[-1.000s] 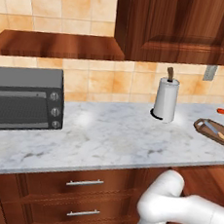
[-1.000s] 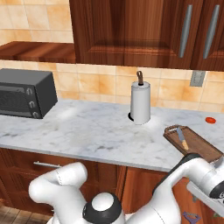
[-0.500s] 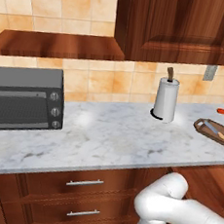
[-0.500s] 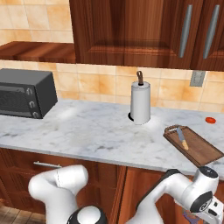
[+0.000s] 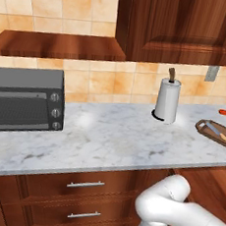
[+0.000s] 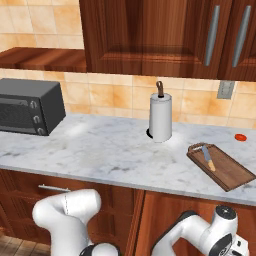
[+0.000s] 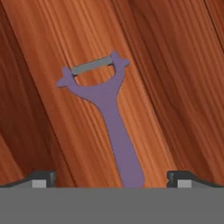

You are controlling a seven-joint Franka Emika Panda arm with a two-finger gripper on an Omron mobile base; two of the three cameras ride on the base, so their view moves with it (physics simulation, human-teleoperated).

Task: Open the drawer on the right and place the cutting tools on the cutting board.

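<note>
Directly between the wide-spread hand [image 7: 111, 179] fingertips lies a purple peeler [image 7: 107, 118].

Bench [image 6: 100, 155]: carries some items below, placed relative to the paper-towel roll [image 6: 160, 119].
- Paper-towel roll: upright at the back, near the wall.
- Toaster oven [image 6: 29, 106]: far left of the roll.
- Cutting board [image 6: 221, 166]: right of the roll, nearer the front edge; a knife [image 6: 208, 157] lies on it.
- Small disc [image 6: 241, 137]: right of the roll, behind the board.
- Drawer fronts [image 5: 85, 184]: below the bench, left of the roll.
- Peeler [image 7: 106, 114]: flat on a wooden floor, between the claw [image 7: 112, 178] tips.
</note>
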